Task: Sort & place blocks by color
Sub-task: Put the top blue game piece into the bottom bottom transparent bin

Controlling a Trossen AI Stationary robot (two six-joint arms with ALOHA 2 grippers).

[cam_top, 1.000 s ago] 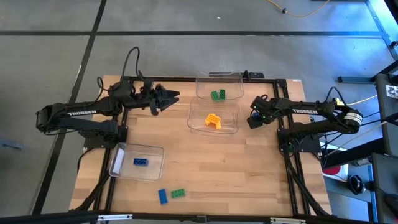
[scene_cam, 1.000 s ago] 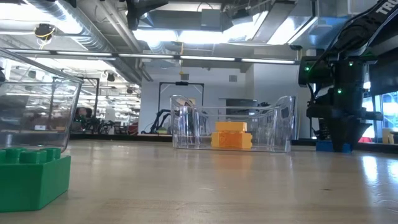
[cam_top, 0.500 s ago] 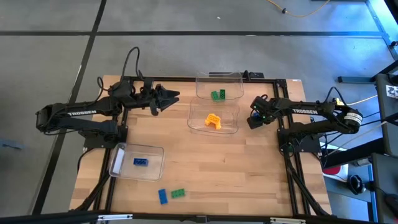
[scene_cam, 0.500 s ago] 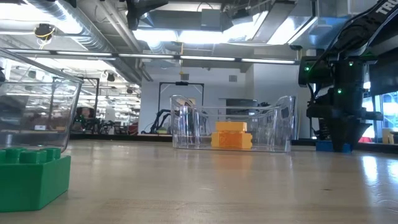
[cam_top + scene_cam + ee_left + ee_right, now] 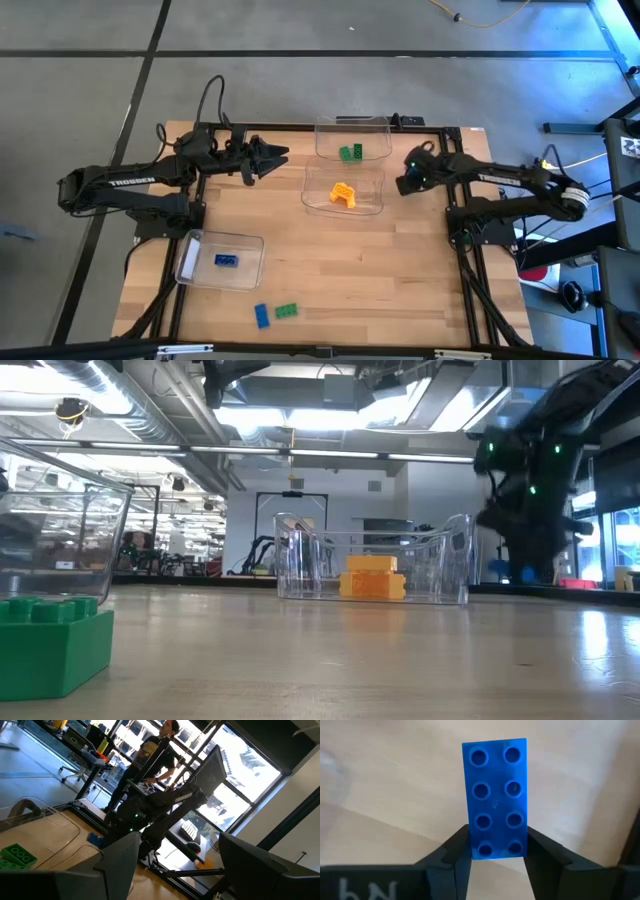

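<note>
My right gripper (image 5: 403, 185) hangs over the table's right side, right of the bins, shut on a blue block (image 5: 495, 795). My left gripper (image 5: 278, 157) waits open above the far left of the table, touching nothing. One clear bin (image 5: 352, 128) holds two green blocks (image 5: 351, 153). The bin in front of it (image 5: 370, 205) holds an orange block (image 5: 343, 195). A third bin (image 5: 250, 270) at the near left holds a blue block (image 5: 226, 261). A loose blue block (image 5: 261, 315) and a green block (image 5: 287, 311) lie by the near edge. My right gripper pinches the blue block's two long sides (image 5: 470, 851) between its two fingers, at the end nearest the wrist. The fingers come steeply from above and lie across the block. Its studded top faces the wrist camera, its far end sticks out past the fingertips, and it is clear of the table.
The green block (image 5: 50, 645) stands large right in front of the low camera. Bare wood lies between the bins and the near edge. A person (image 5: 160, 745) stands in the room beyond the table's right side.
My right gripper has risen, tipped a little and drifted slightly toward the far edge. The blue block, which rested on the table under it, is now lifted clear.
</note>
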